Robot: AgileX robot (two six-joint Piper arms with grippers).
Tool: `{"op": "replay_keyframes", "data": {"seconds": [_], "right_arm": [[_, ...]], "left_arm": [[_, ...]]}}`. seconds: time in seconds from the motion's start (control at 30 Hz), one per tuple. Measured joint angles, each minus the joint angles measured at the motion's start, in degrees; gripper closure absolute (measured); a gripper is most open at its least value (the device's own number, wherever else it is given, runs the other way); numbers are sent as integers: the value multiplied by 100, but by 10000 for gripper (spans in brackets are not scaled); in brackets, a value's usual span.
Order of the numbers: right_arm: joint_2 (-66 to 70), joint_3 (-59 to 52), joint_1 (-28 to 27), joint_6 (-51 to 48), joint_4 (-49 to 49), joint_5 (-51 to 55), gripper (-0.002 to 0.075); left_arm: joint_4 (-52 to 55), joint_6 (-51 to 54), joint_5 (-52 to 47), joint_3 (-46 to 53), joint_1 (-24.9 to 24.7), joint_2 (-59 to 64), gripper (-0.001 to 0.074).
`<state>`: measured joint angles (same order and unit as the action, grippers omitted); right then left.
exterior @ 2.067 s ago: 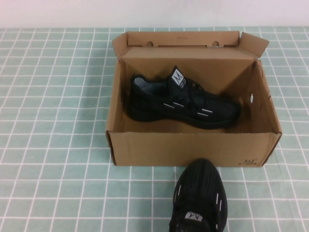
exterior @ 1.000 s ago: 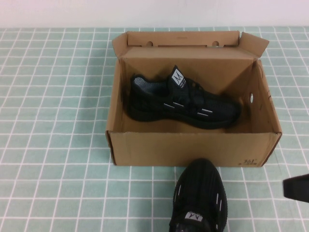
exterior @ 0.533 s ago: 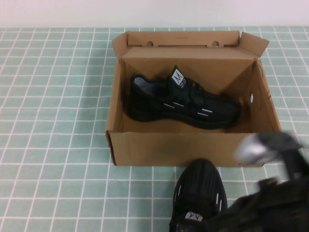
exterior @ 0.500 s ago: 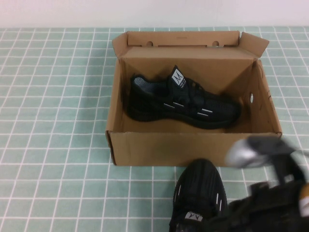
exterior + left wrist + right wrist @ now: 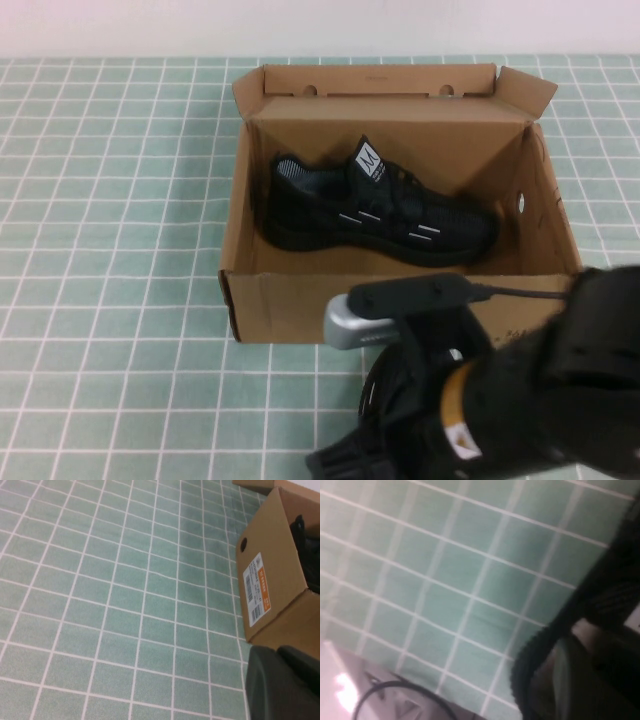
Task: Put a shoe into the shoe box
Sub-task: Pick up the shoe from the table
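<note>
The shoe (image 5: 382, 392), a black knit sneaker with white dashes, lies on the mat just in front of the shoe box (image 5: 290, 305) and is mostly hidden under my right arm. My right gripper (image 5: 365, 452) hangs over its heel end. The right wrist view shows the shoe's collar and dark opening (image 5: 555, 645) very close. The identical mate (image 5: 380, 205) lies on its side inside the open brown box. My left gripper (image 5: 282, 685) is out of the high view, well above the mat beside the box's labelled end wall (image 5: 270, 565).
The box's flap lid (image 5: 380, 80) stands open at the back. Green-and-white checked mat (image 5: 110, 250) covers the table on all sides. A cable (image 5: 520, 292) runs along my right arm over the box's front edge.
My right arm has swept in from the right edge and now covers the front shoe. Both shoes and the box have stayed where they were.
</note>
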<state>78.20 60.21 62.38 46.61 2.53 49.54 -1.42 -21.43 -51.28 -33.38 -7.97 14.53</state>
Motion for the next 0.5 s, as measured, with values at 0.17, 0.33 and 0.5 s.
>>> {"op": "replay_keyframes", "data": {"seconds": [0.17,0.33,0.5], "right_arm": [[376,251,0,249,-63,246,559],[512,279,0,224,-283,295,529],[541,279,0,192,-376,284,437]], "left_arm": [[0,0,0,0,0,0,740],[0,0,-13,0,-23,0,740],[0,0,-11,0,-128,0,740]]}}
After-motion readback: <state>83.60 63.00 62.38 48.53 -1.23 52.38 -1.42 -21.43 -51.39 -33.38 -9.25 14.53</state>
